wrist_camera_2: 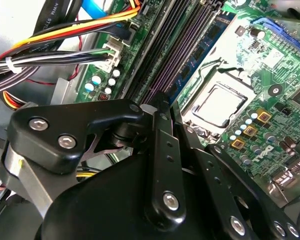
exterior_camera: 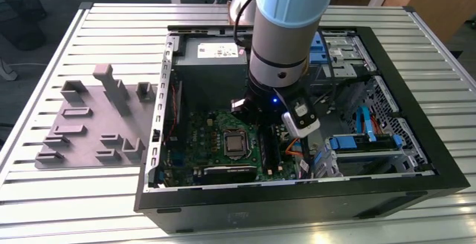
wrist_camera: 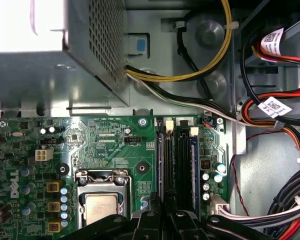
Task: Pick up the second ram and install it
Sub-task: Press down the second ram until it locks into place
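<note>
The fingers [wrist_camera_2: 162,150] were drawn together, and no gap could be seen between them at the tips. In both wrist views the gripper [wrist_camera_2: 159,99] [wrist_camera: 166,213] stood over one end of the memory slots [wrist_camera: 182,165] on the motherboard [wrist_camera: 115,145]. The slots ran straight away from the tips.

The second ram [wrist_camera: 163,160] was seen edge-on as a thin bluish strip standing in the slot on the side nearest the processor socket [wrist_camera: 100,202]. It lay in line with the fingertips and directly beneath them. Whether the tips touched its upper edge or pinched it could not be determined, because the gripper body covered that end of the strip.

In the exterior view the arm [exterior_camera: 286,43] reached down into the open computer case [exterior_camera: 416,160], and its wrist was low over the board. The grey holder block [exterior_camera: 89,127] lay on the slatted table [exterior_camera: 44,199], outside the case on the exterior view's left and well apart from the gripper. Bundled cables [wrist_camera: 270,210] lay beside the slots on the side away from the socket.
</note>
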`<action>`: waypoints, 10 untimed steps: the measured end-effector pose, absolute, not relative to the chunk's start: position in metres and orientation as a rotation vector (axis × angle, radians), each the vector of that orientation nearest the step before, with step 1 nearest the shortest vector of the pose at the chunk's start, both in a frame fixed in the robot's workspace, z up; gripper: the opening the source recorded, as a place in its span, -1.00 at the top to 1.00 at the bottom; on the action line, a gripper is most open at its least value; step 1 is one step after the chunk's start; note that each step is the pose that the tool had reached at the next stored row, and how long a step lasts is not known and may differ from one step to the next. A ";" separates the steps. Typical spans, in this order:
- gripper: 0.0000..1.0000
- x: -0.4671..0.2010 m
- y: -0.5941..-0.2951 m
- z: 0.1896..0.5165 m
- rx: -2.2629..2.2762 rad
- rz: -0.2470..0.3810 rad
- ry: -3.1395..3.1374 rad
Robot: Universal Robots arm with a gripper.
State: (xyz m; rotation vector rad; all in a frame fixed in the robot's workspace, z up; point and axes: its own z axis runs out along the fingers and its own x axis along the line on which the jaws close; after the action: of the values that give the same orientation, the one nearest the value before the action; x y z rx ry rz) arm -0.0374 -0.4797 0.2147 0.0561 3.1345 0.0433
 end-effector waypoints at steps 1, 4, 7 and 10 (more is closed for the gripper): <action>0.72 -0.037 -0.480 0.214 0.056 0.043 3.135; 0.72 -0.037 -0.480 0.214 0.056 0.043 3.135; 0.72 -0.037 -0.480 0.212 0.056 0.043 3.135; 0.72 -0.037 -0.480 0.212 0.056 0.043 3.135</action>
State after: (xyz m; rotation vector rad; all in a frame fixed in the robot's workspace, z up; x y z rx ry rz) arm -0.0374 -0.4800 0.2123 0.0561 3.1347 0.0428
